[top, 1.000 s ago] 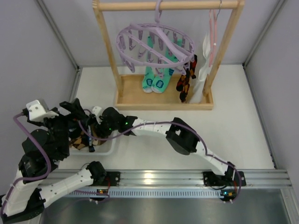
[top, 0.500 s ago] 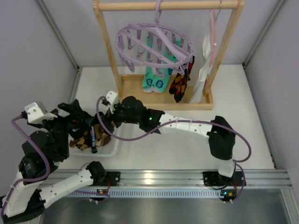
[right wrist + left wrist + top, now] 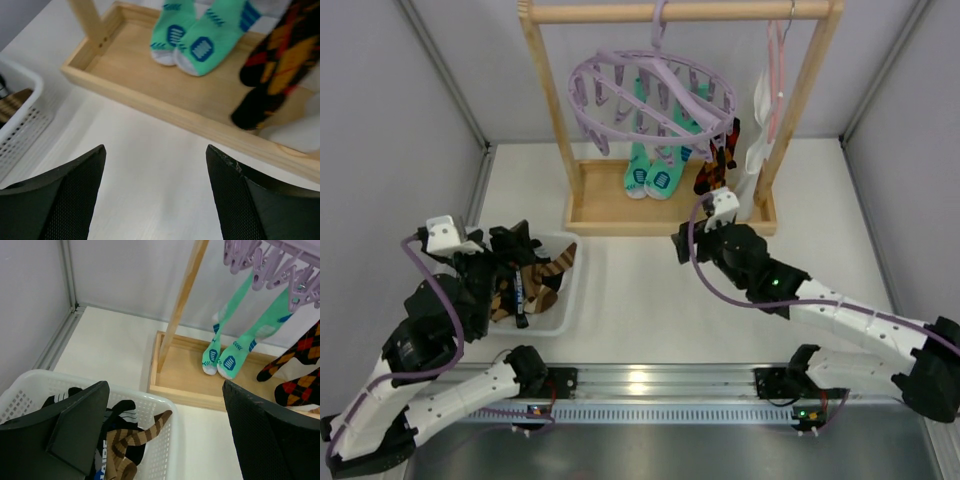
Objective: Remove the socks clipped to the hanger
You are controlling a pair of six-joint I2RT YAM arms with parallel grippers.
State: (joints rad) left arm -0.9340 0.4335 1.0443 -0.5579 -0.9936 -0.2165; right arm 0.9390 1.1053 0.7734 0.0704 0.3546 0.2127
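Socks clipped to the lilac peg hanger (image 3: 610,57) make two pairs. The mint-green socks (image 3: 660,180) dangle toes-down over the wooden frame's base (image 3: 605,205), and the argyle socks (image 3: 710,178) hang at the ring's right edge. They look light, limp and stretchy, so I'd pinch a leg just under its peg and tug down; a toe hold would likely stretch it and swing the ring. The right pincer (image 3: 155,150) is spread wide and empty, near the base. The left pincer (image 3: 165,390), also wide and empty, hovers over the white basket (image 3: 572,295) holding a brown-striped sock (image 3: 555,262).
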